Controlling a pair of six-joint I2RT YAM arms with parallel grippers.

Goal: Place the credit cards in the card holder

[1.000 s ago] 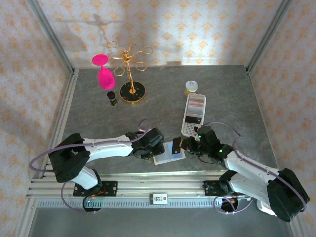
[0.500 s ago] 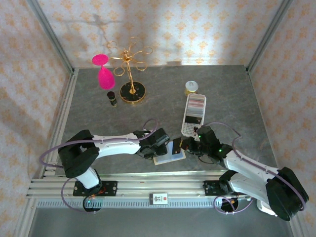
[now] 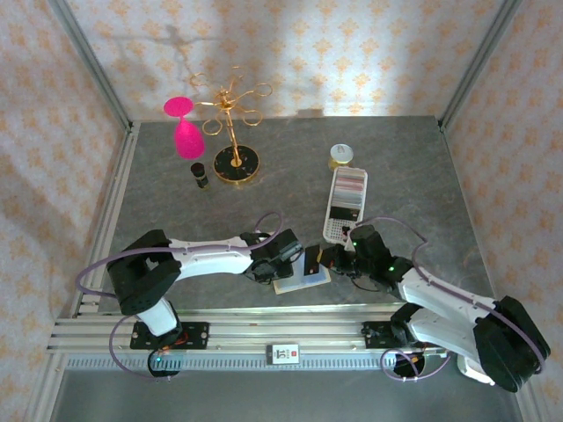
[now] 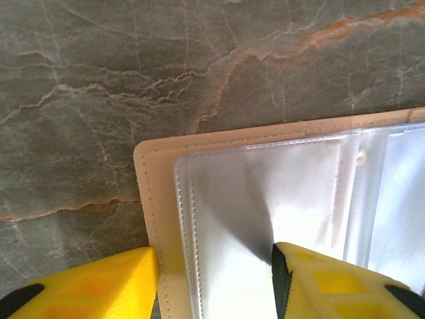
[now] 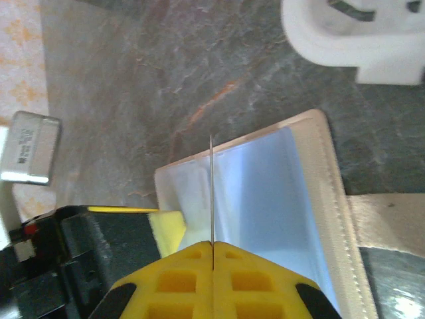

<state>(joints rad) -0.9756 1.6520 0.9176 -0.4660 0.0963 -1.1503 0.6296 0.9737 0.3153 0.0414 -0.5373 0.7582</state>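
On the grey marbled tabletop [image 3: 176,202], the main change is in the left arm [image 3: 202,255]. A second ago it was already at the card holder. It is now a little lower, with the left hand [image 4: 214,259] still at the holder's left edge. The right arm [image 3: 440,299] has barely shifted and reaches in from the other side as before.

The card holder [image 3: 302,276] lies open and flat near the front edge between the two arms, in much the same place as it was. In the left wrist view its beige stitched cover and clear plastic sleeve [image 4: 265,199] face up.

The left hand's fingers stand apart. One is over bare tabletop just outside the cover, and the other is over the sleeve, so the holder's edge sits between them with nothing pinched. I judge this arm has come in to steady the holder or spread its pocket.

The right hand [image 5: 212,249] is clamped on a credit card [image 5: 211,193]. The card is seen edge-on as a thin line poised above the sleeve, and I cannot tell whether its tip has entered a pocket.

With the holder now braced, the insertion looks ready to begin, though this card is not yet seated.
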